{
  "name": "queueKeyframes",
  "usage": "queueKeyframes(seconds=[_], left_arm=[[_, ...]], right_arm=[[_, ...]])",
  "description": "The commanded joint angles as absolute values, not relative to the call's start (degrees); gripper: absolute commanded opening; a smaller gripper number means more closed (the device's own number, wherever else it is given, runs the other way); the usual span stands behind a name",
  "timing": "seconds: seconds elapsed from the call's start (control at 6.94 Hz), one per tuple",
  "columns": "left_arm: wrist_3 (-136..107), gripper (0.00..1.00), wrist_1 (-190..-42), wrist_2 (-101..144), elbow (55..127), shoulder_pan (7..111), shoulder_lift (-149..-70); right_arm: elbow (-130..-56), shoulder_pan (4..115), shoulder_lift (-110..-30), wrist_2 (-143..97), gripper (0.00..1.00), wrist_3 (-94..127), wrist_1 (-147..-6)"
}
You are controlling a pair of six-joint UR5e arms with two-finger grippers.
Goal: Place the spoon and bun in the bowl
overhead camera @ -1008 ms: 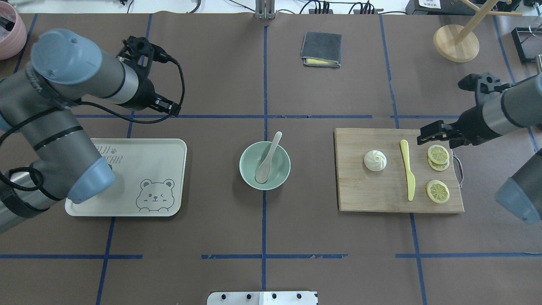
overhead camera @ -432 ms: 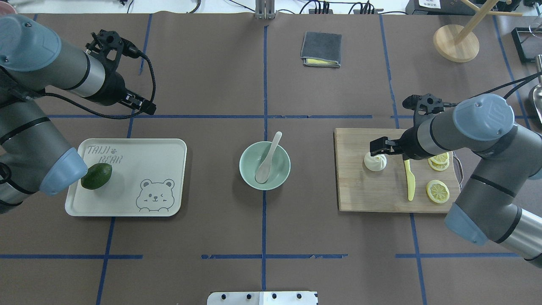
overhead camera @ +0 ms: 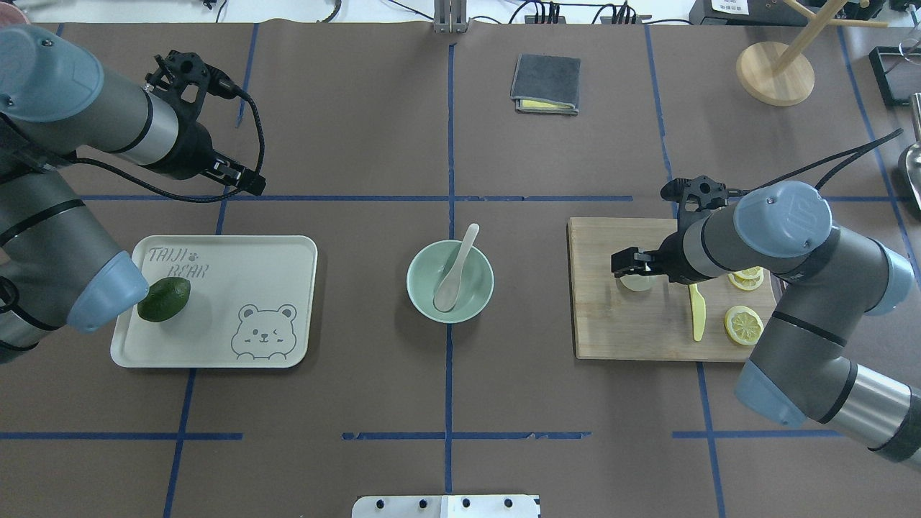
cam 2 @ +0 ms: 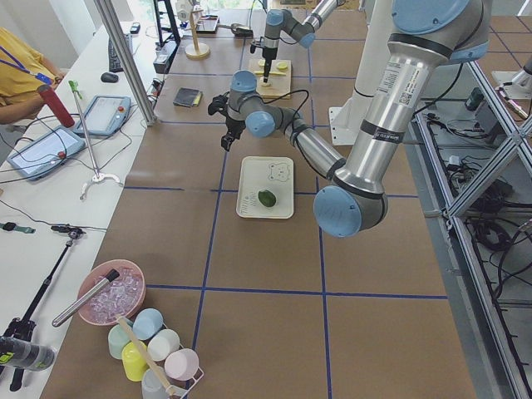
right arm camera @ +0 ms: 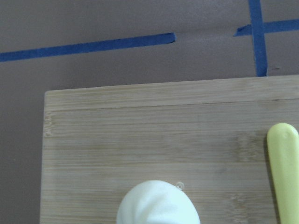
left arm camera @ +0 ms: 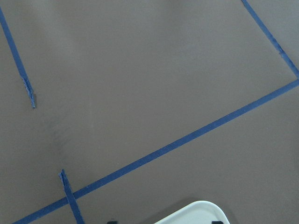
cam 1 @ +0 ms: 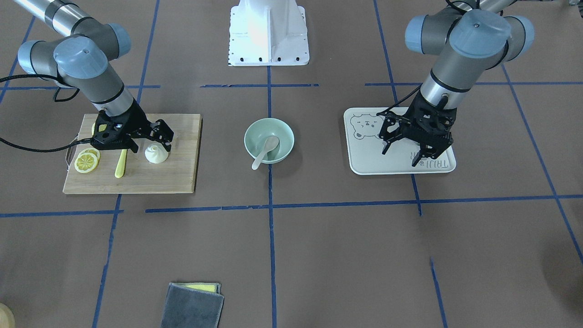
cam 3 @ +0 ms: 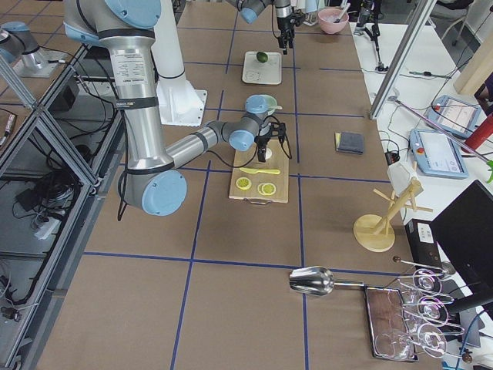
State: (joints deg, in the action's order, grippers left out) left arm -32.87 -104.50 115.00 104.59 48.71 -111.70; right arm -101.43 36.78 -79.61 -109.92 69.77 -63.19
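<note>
Holds the right gripper with fingers spread apart, unclamped, poised directly over the bun on the wooden board beside the yellow knife; shows the spoon resting in the bowl; farther off, hangs the left gripper splayed above the tray

Bun on wooden board; knife alongside

The right end effector has been carried in from the right edge of the counter across the cutting board and set over the bun, which is now largely covered from overhead. The left end effector has been drawn leftward, and the avocado on the tray has been uncovered.
</note>
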Motion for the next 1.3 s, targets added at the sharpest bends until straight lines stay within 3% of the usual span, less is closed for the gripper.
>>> queueKeyframes(seconds=[0.0, 0.43, 0.72, 1.15], left_arm=[[-32.87, 0.77, -104.50, 114.96, 104.68, 48.69, -111.71], [-32.87, 0.77, -104.50, 114.96, 104.68, 48.69, -111.53], [-32.87, 0.77, -104.50, 114.96, 104.50, 48.69, -111.53], [-32.87, 0.77, -104.50, 114.96, 104.85, 48.78, -111.53]], right_arm=[[-100.55, 36.30, -79.10, -109.51, 0.97, 69.70, -63.19], [-100.55, 36.30, -79.19, -109.42, 0.41, 69.79, -63.19], [-101.24, 36.39, -79.10, -109.42, 0.36, 69.79, -63.11], [-103.88, 36.74, -79.10, -109.42, 0.37, 69.79, -63.19]])
